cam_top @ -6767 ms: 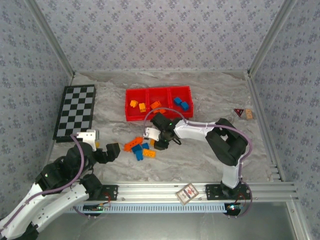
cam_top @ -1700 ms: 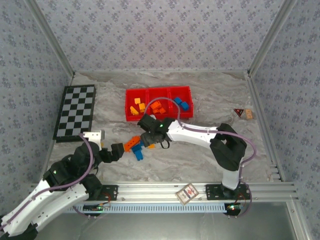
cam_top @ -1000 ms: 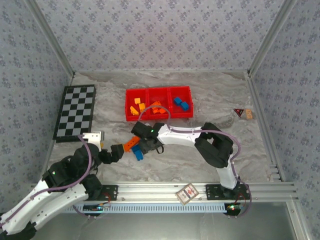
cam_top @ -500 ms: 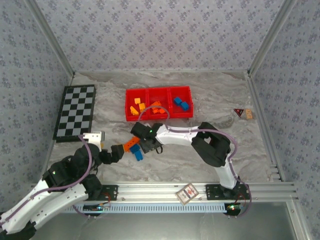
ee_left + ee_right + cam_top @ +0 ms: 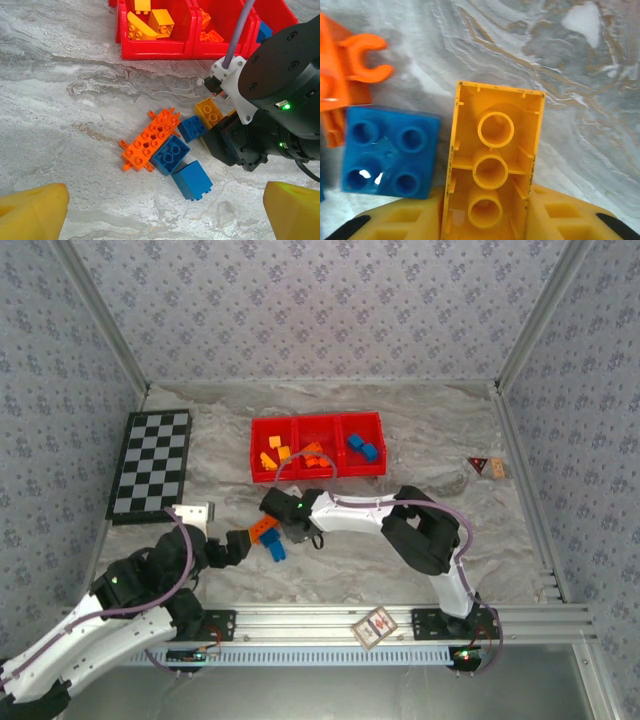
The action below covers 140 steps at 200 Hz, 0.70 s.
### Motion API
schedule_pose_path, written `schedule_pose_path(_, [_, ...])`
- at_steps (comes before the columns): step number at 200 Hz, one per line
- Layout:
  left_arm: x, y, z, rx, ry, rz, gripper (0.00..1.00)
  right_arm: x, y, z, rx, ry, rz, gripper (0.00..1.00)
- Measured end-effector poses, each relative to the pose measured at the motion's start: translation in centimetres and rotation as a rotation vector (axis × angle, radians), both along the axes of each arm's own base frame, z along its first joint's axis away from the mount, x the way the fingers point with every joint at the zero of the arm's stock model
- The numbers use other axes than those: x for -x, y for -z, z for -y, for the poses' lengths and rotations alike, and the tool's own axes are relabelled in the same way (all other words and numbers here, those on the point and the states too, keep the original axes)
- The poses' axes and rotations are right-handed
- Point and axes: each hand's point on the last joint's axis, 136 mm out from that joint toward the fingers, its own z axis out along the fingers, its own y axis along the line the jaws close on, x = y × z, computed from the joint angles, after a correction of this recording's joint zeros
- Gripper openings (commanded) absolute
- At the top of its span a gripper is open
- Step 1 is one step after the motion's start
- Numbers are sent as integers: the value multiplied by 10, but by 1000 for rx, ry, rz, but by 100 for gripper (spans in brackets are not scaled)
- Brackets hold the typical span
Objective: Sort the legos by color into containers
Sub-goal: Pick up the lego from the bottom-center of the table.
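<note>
The red tray (image 5: 318,424) has yellow-orange legos in its left container (image 5: 271,456), orange ones in the middle (image 5: 313,454) and blue ones on the right (image 5: 362,447). In front of it lie an orange plate (image 5: 150,140), a studded blue brick (image 5: 171,155), a plain blue brick (image 5: 191,180) and a small blue one (image 5: 191,127). My right gripper (image 5: 290,527) is low over this pile. Its pads (image 5: 570,220) press both sides of a yellow-orange brick (image 5: 492,165), next to a blue brick (image 5: 390,155). My left gripper (image 5: 162,215) stands open just short of the pile, nothing between its fingertips (image 5: 30,210).
A black-and-white checkered board (image 5: 150,462) lies at the left. A small red triangle and a wooden block (image 5: 487,467) sit at the right wall. A card (image 5: 374,626) rests on the front rail. The right arm (image 5: 420,530) stretches across the table's middle.
The right gripper has moved slightly left onto the pile and its fingers are slightly wider open, around the yellow-orange brick. The left arm has barely moved.
</note>
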Motion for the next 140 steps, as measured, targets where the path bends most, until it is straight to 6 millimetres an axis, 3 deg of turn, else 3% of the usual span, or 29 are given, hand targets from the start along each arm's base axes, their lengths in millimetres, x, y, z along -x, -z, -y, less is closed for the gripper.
schedule_pose_path(57, [0, -1, 0, -9, 9, 8, 100, -8, -12, 33, 151, -21, 82, 32])
schedule_pose_path(90, [1, -3, -1, -2, 15, 22, 100, -16, -47, 37, 166, -75, 135, 32])
schedule_pose_path(112, [0, -4, 0, 4, 16, 36, 100, -41, -84, 21, 93, -82, 194, 32])
schedule_pose_path(140, [-2, -1, -1, -7, 10, 41, 100, -88, -122, 1, -39, -60, 248, 32])
